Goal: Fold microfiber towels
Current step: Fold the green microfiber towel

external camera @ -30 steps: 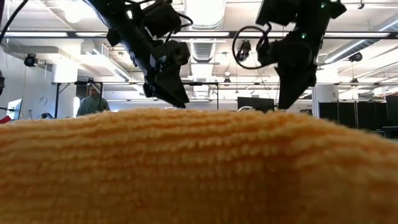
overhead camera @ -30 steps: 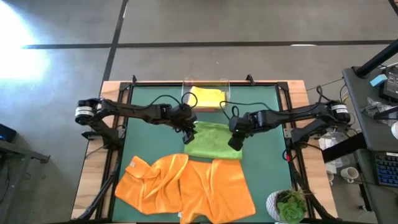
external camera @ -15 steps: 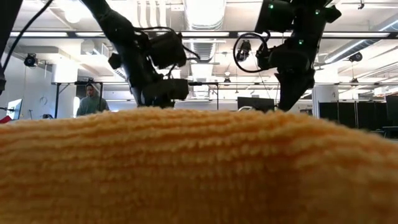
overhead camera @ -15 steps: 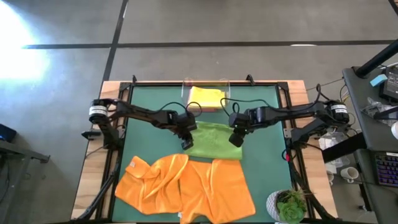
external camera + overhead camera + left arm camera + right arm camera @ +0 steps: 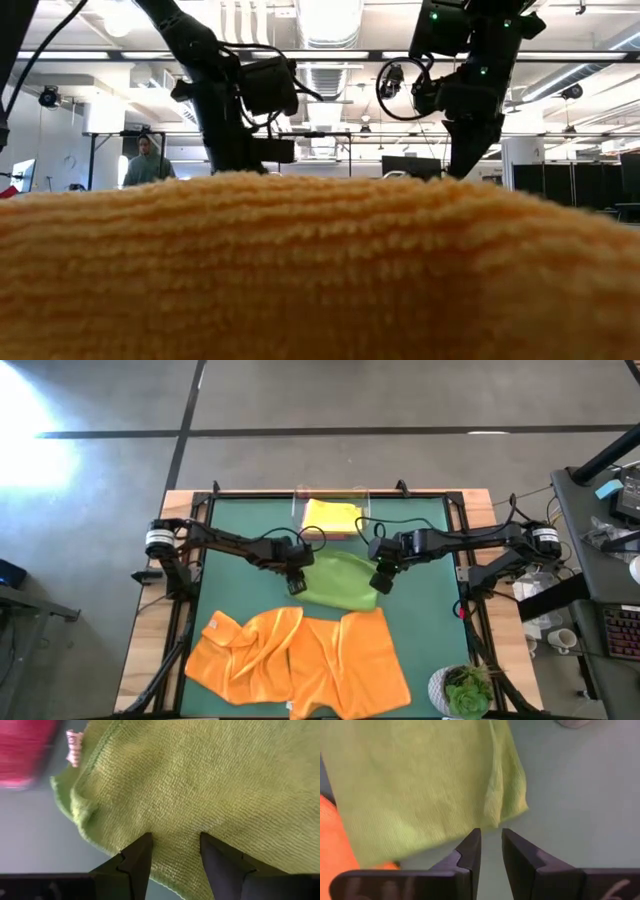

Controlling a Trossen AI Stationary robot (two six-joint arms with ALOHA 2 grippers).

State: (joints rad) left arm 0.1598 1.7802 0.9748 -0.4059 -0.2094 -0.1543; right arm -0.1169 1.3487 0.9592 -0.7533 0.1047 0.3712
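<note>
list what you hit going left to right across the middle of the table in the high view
left gripper → green towel → right gripper → bare green table mat

left gripper (image 5: 172, 842) jaws parted | right gripper (image 5: 490, 840) jaws narrowly parted

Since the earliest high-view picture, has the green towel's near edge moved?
Yes. The green towel has drawn back from the orange towels, toward the yellow towel.

Dark jointed arms, looped black cables, silver-white base collars.
</note>
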